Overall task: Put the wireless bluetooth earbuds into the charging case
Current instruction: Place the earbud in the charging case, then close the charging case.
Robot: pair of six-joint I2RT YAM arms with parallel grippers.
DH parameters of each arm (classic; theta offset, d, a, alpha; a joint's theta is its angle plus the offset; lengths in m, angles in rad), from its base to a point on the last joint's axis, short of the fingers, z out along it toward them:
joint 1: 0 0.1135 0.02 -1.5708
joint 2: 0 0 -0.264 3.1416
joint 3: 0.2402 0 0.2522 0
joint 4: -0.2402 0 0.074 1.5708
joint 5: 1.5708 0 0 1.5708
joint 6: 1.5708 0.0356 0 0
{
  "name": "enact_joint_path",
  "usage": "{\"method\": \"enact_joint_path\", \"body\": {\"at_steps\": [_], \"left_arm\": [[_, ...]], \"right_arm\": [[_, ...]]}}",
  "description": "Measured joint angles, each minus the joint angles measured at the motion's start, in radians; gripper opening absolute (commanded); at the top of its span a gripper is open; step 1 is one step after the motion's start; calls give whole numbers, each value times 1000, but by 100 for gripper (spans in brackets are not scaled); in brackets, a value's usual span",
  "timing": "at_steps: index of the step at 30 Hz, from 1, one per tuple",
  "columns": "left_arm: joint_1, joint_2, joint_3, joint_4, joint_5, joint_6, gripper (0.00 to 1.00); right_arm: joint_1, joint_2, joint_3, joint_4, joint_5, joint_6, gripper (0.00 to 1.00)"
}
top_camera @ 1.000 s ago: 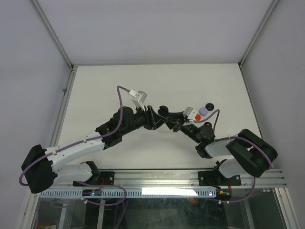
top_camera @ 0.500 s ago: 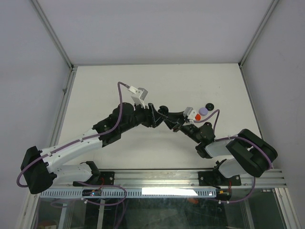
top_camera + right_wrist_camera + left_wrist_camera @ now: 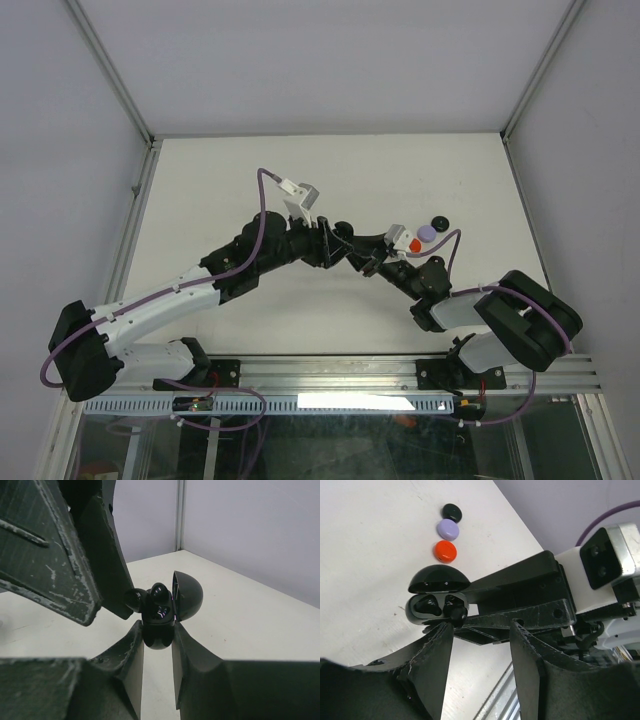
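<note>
White desk under me, walled on three sides. My left arm and right arm reach in and meet near its middle, wrists almost nose to nose.

My right gripper is clenched on the base of the black charging case, whose lid stands flipped open. My left gripper is released, jaws apart with nothing pinched between them, and one fingertip sits right at the case's open mouth.

Beyond the case, three closed round cases lie in a close row on the desk: red, lavender, black.

Smallest of all are the black earbuds. One is in its pocket, and the other is at the rim beside my left fingertip; I cannot tell whether it is fully seated.
</note>
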Motion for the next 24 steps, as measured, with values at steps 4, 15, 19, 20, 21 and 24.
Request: {"method": "enact_joint_path", "body": {"at_steps": [4,15,19,20,21,24], "left_arm": [[0,0,7,3,45,3,48],[0,47,55,10,81,25,50],[0,84,86,9,79,28,51],[0,89,92,9,79,29,51],[0,93,100,8,80,32,52],[0,94,112,6,79,47,53]], "right_arm": [[0,0,0,0,0,1,0],[0,3,0,0,-3,7,0],[-1,3,0,-1,-4,10,0],[-1,3,0,0,-5,10,0],[-1,3,0,0,-7,11,0],[-1,3,0,0,-12,11,0]]}}
